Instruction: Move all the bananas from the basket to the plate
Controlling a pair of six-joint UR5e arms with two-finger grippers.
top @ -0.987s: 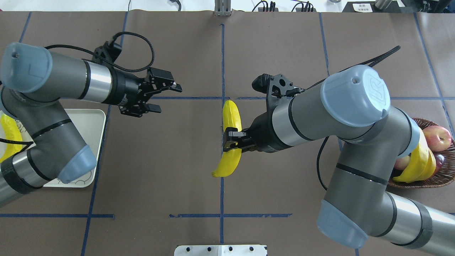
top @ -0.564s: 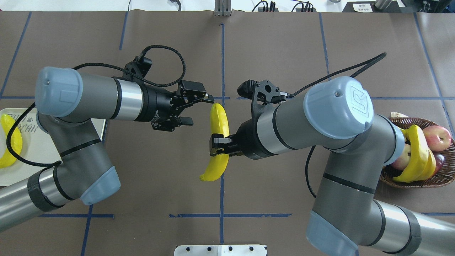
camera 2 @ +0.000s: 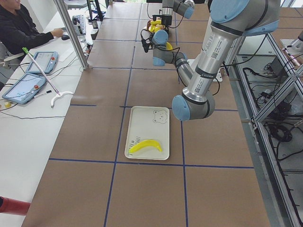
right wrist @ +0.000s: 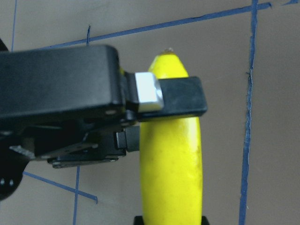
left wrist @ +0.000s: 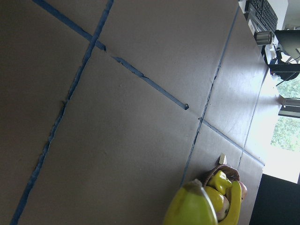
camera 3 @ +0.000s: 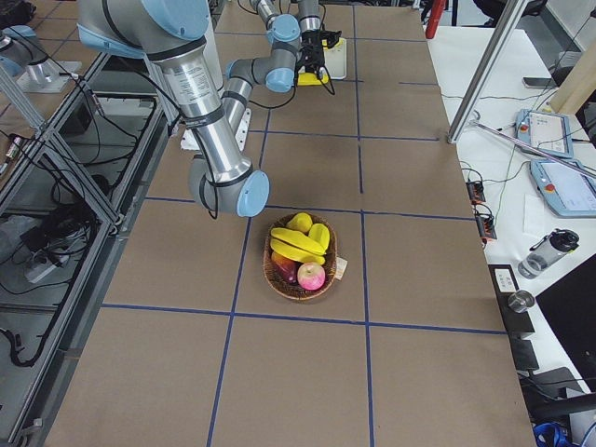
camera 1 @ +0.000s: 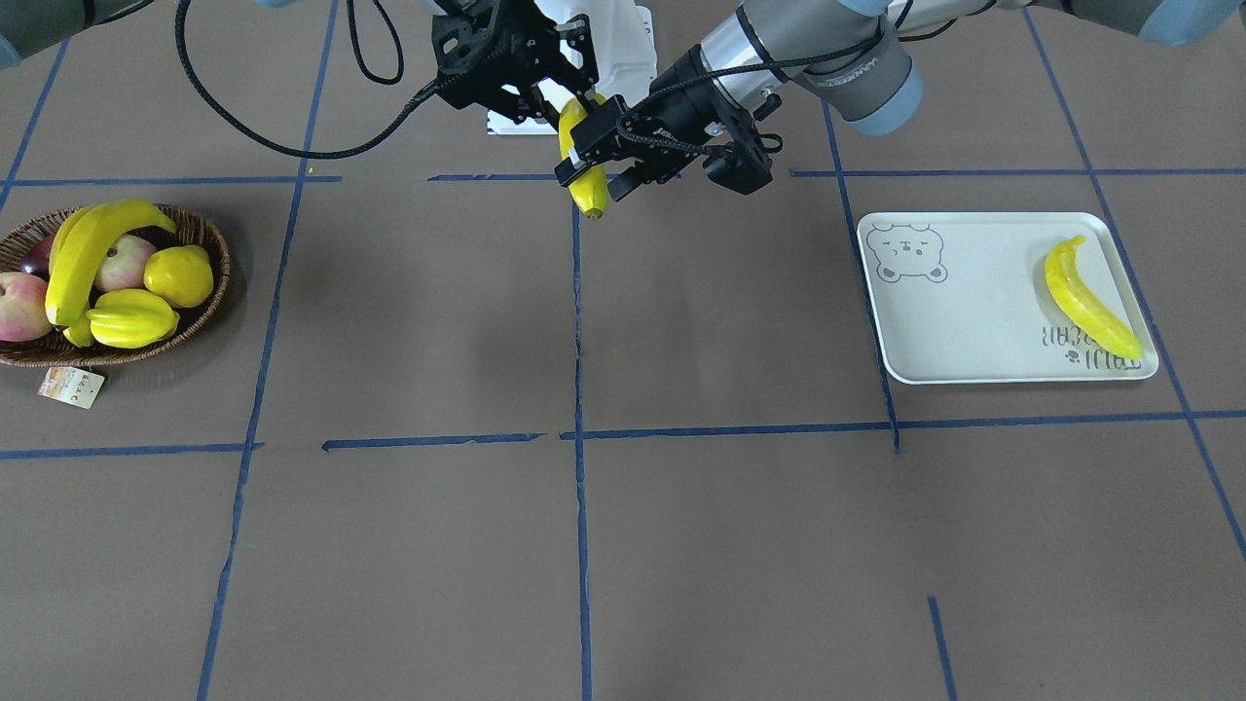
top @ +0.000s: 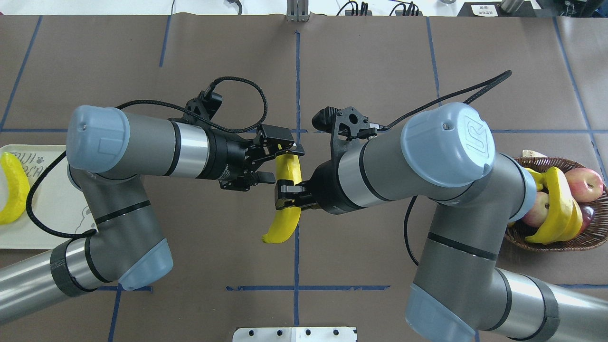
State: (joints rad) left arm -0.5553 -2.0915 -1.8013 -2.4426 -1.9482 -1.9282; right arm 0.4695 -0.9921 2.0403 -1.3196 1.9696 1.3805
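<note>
A yellow banana (top: 280, 228) hangs above the table's middle with my right gripper (top: 286, 196) shut across its middle. In the right wrist view the banana (right wrist: 171, 154) fills the centre. My left gripper (top: 281, 165) is open and straddles the banana's far end, and one of its fingers (right wrist: 178, 96) crosses the fruit. The white plate (top: 47, 209) at the left holds one banana (top: 12, 187). The wicker basket (top: 560, 244) at the right holds two bananas (top: 558, 209) among other fruit.
Apples, a lemon (camera 1: 180, 276) and a starfruit (camera 1: 131, 318) share the basket, and a paper tag (camera 1: 70, 387) lies beside it. A metal mounting plate (top: 294, 334) sits at the near edge. A seated person (camera 2: 19, 28) and tablets are beside the table.
My left arm swung from beside the plate to the centre, and its open gripper now surrounds the banana's far end. My right gripper shifted the held banana slightly left.
</note>
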